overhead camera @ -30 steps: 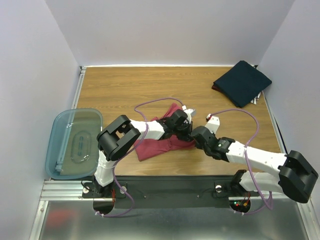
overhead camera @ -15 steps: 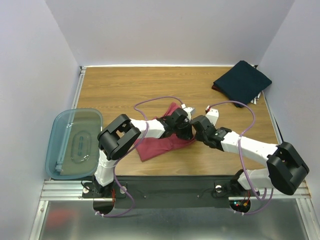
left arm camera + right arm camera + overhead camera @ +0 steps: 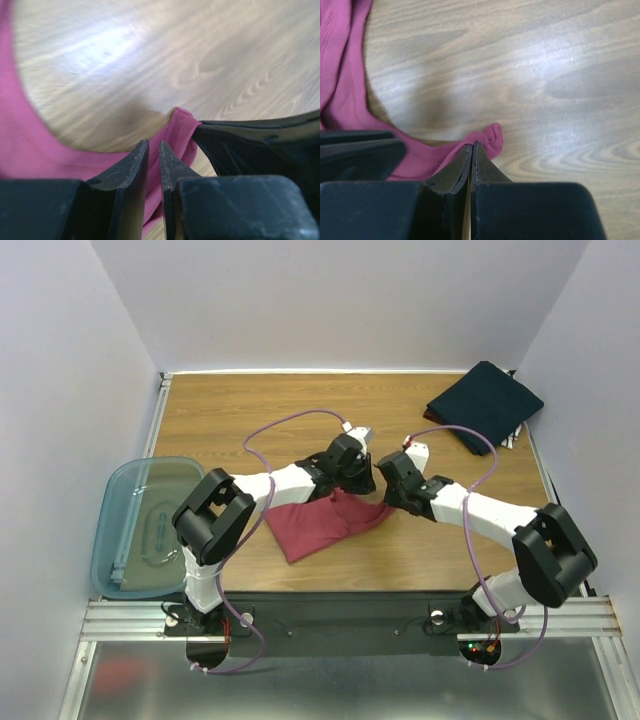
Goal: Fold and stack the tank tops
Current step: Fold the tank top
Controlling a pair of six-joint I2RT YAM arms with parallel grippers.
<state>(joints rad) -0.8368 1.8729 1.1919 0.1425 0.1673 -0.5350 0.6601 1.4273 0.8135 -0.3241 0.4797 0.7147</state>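
A dusty red tank top point(image 3: 318, 526) lies crumpled on the wooden table near the front middle. Its strap point(image 3: 490, 136) is bunched at the tips of my right gripper point(image 3: 472, 146), which is shut on it. My left gripper point(image 3: 154, 145) is right beside it on the left, its jaws a narrow gap apart, with red cloth point(image 3: 30, 150) showing through and below the gap. From above, the left gripper point(image 3: 357, 488) and right gripper point(image 3: 385, 501) meet at the top's right corner. A dark navy tank top point(image 3: 485, 405) lies folded at the back right.
A translucent teal bin point(image 3: 145, 525) stands at the table's left front edge. Something pale with stripes point(image 3: 513, 439) pokes out under the navy top. Bare wood point(image 3: 250, 410) stretches across the back left. Purple cables point(image 3: 290, 425) loop over both arms.
Both grippers have moved away from the front edge, drawing the red top's corner with them. The left jaws have parted from shut to a narrow gap. The right stayed shut.
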